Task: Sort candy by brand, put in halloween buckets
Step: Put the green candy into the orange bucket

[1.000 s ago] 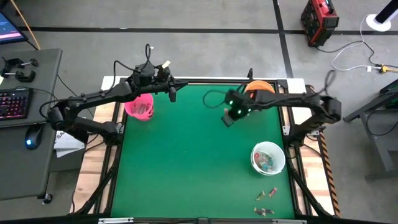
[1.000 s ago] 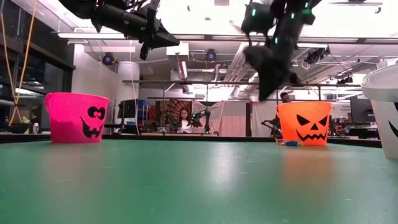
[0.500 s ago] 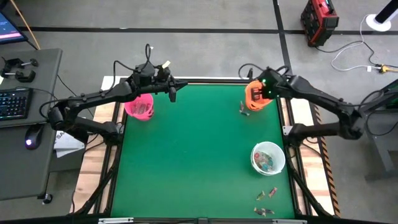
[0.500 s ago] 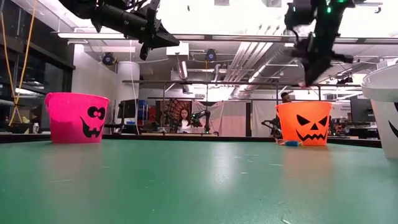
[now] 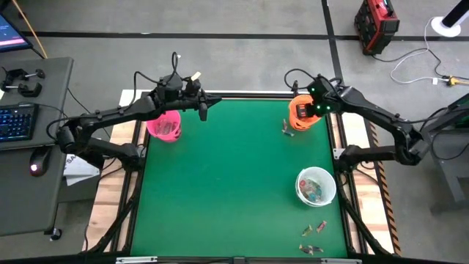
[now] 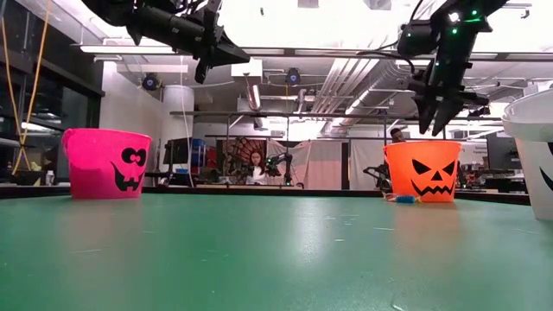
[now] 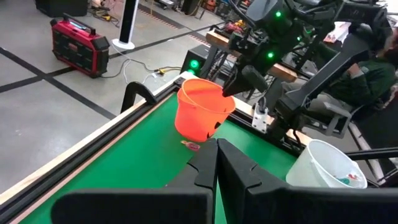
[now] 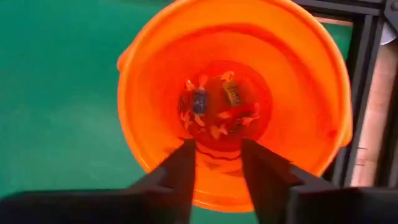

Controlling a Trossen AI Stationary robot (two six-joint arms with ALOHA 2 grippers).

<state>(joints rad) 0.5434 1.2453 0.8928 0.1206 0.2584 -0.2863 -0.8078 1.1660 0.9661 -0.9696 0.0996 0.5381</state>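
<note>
My right gripper (image 5: 311,111) (image 6: 435,126) hangs open above the orange bucket (image 5: 300,117) (image 8: 155,93), its fingers pointing down into the mouth with nothing between them. Several wrapped candies (image 8: 214,109) lie on that bucket's bottom. Two candies lie on the green table beside the bucket's foot. My left gripper (image 5: 212,98) (image 7: 216,144) waits shut, high over the table's far left, next to the pink bucket (image 5: 164,126) (image 6: 106,162). The white bucket (image 5: 316,186) (image 7: 329,168) stands at the right with candies inside.
A few loose candies (image 5: 315,229) lie near the table's front right corner, below the white bucket. The table's black frame (image 8: 364,56) runs close behind the orange bucket. A person (image 6: 257,164) sits far off in the room.
My right gripper has swung from the middle of the table's far half toward the far right, stopping above the orange bucket, and has rolled on the way. Its fingers, together a second ago, now stand apart.
</note>
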